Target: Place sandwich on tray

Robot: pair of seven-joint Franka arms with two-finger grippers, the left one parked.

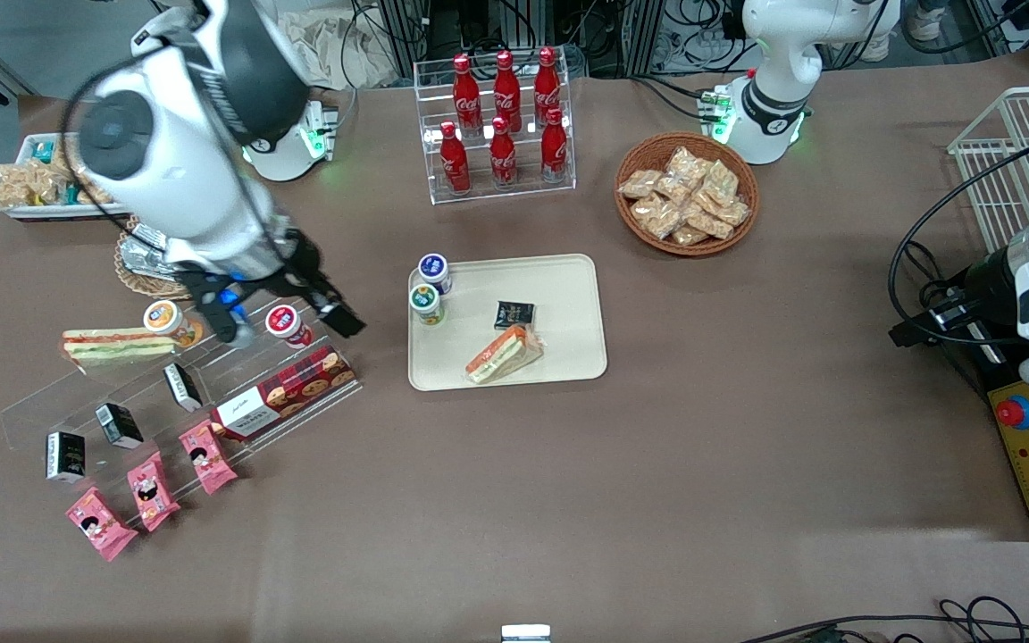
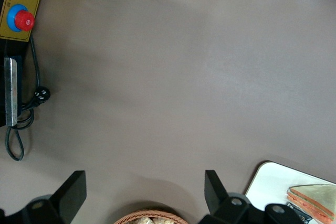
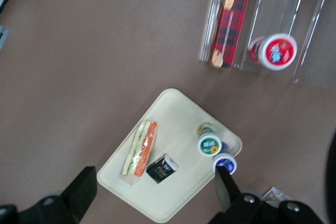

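Observation:
The sandwich [image 1: 504,354], a clear-wrapped wedge with orange filling, lies on the cream tray [image 1: 568,295], at the tray's edge nearest the front camera. My right gripper [image 1: 287,323] is open and empty. It hangs high above the cream tray. In the right wrist view the sandwich [image 3: 140,148] lies on the tray [image 3: 173,114], with the open gripper [image 3: 152,192] high above it. The left wrist view shows a corner of the tray [image 2: 268,182] with the sandwich [image 2: 315,200].
On the tray also stand a blue-lidded cup [image 1: 434,268], a green-lidded cup [image 1: 425,302] and a dark packet [image 1: 514,313]. The acrylic rack [image 1: 166,384] holds a red-lidded cup [image 1: 285,321], a cookie box [image 1: 287,388] and a flatter sandwich [image 1: 117,344]. A cola bottle rack [image 1: 501,116] and a snack basket [image 1: 686,192] stand farther back.

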